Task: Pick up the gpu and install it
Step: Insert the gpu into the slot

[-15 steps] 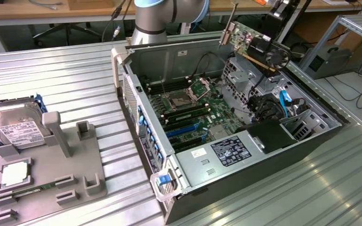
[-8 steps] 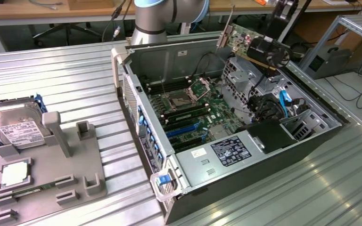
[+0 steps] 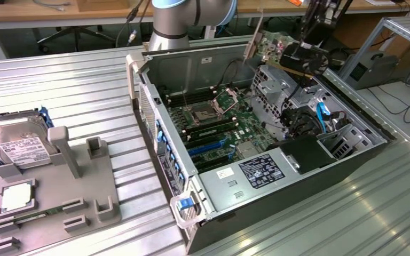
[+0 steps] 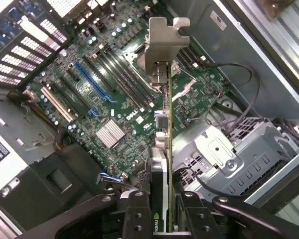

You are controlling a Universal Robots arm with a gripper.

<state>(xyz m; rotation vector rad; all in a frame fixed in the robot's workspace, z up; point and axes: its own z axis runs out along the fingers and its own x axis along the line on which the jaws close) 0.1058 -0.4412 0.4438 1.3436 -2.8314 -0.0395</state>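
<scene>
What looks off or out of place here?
Nothing stands out. The gripper holds the graphics card over the motherboard of the open case, not yet in a slot. No damage or spills visible.

Metal table (image 3: pixel 70 80): computer case (image 3: pixel 262 205) (open), grey fixture (image 3: pixel 84 181)

We are gripping gpu (image 4: pixel 161 164) between both fingers (image 4: pixel 138 215), jaws standing narrow, gripper (image 4: pixel 163 219) pointing down, arm (image 3: pixel 171 24) column rising upright behind.
</scene>
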